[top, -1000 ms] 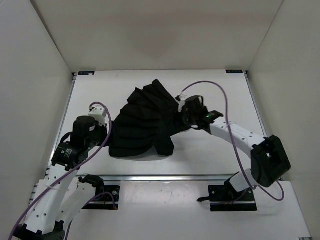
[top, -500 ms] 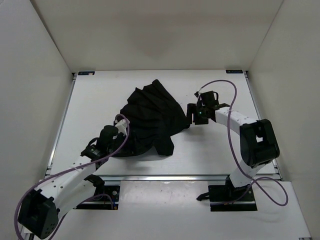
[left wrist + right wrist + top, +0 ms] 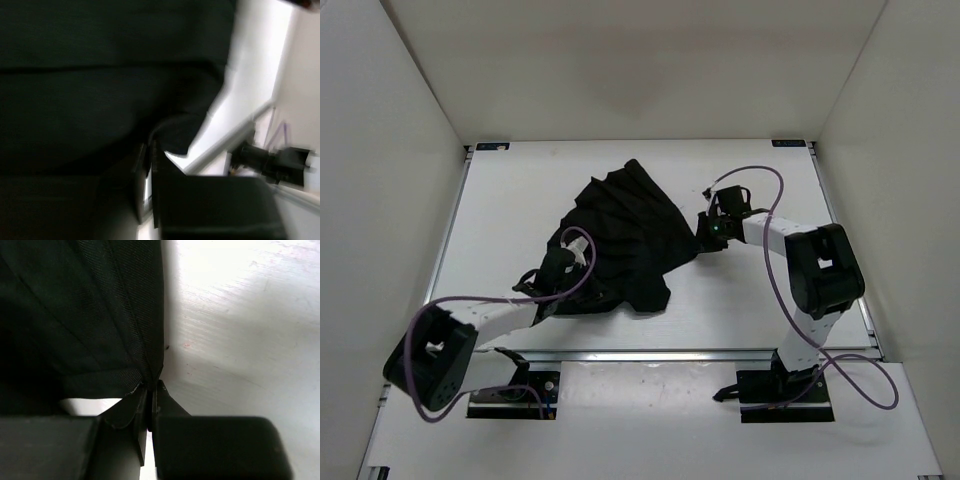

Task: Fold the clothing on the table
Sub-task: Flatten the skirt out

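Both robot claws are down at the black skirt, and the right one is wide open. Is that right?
Not quite. The right gripper is not wide open: its fingers are shut, pinching the edge of the skirt, as the right wrist view shows. The left gripper is at the skirt too.

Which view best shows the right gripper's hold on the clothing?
Right wrist: the right gripper is shut on the edge of the clothing, with the fabric pinched at its tip. Top external shows it at the garment's right side, too small for detail. Left wrist shows blurred fabric, not this gripper.
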Tool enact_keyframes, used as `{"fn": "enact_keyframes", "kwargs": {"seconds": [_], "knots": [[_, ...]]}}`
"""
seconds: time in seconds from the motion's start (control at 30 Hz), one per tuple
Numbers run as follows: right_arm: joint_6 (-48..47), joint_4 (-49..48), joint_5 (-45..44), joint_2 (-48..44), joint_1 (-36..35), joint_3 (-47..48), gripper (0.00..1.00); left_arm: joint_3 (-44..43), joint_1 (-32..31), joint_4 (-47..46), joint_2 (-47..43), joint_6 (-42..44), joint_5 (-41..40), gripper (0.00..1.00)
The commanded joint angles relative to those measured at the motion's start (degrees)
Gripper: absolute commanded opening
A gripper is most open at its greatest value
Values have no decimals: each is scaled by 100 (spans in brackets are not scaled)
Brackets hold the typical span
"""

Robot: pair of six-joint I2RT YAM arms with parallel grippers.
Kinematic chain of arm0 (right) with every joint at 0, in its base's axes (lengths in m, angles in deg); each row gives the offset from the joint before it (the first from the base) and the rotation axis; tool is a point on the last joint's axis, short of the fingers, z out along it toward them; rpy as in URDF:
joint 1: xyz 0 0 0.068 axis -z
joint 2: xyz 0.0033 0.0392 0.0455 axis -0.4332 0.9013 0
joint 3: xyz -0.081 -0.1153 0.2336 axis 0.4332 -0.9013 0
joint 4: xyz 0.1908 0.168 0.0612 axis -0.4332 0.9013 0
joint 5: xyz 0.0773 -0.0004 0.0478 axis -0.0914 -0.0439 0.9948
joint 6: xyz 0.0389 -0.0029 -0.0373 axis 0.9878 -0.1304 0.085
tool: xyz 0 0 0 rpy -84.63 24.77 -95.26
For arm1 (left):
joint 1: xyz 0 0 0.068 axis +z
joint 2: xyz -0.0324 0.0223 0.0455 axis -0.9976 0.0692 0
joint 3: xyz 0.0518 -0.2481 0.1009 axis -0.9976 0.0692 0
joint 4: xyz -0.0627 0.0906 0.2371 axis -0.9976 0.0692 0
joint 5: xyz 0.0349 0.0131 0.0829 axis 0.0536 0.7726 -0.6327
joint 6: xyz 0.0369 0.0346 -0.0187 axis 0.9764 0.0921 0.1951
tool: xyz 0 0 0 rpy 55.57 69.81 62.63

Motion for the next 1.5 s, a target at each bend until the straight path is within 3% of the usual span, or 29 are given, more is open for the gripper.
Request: {"fn": "enact_keyframes", "kwargs": {"seconds": [0.0,0.3,0.47,0.5,0.53,0.57,0.73,0.87,1.0,1.3,1.47], "knots": [[71,-67,-232,-507,-189,16,0,-97,233,-85,560,172,-426,9],[352,759,-910,-2213,-691,-1038,0,-1880,1085,1038,2591,1149,-1094,0],[282,962,-963,-2785,-674,-1066,0,-3312,1787,2092,2858,1623,-1639,0],[282,988,-946,-2803,-638,-1109,0,-3445,1902,2165,2753,1824,-1623,12],[230,997,-955,-2803,-603,-1092,0,-3551,1955,2331,2473,1948,-1605,34],[220,1006,-946,-2751,-603,-1092,0,-3570,2008,2498,2296,2019,-1544,43],[177,830,-770,-2504,-612,-1075,0,-3246,1448,3245,917,2432,-1816,69],[176,777,-735,-2346,-726,-1040,0,-2159,973,2810,397,1986,-1580,78],[194,690,-735,-2328,-752,-1110,0,-971,831,1824,106,1353,-1271,80],[211,672,-805,-2337,-735,-1197,0,-213,532,199,272,544,-1640,80],[211,681,-770,-2302,-691,-1171,0,-362,348,-154,879,333,-1692,80]]}}
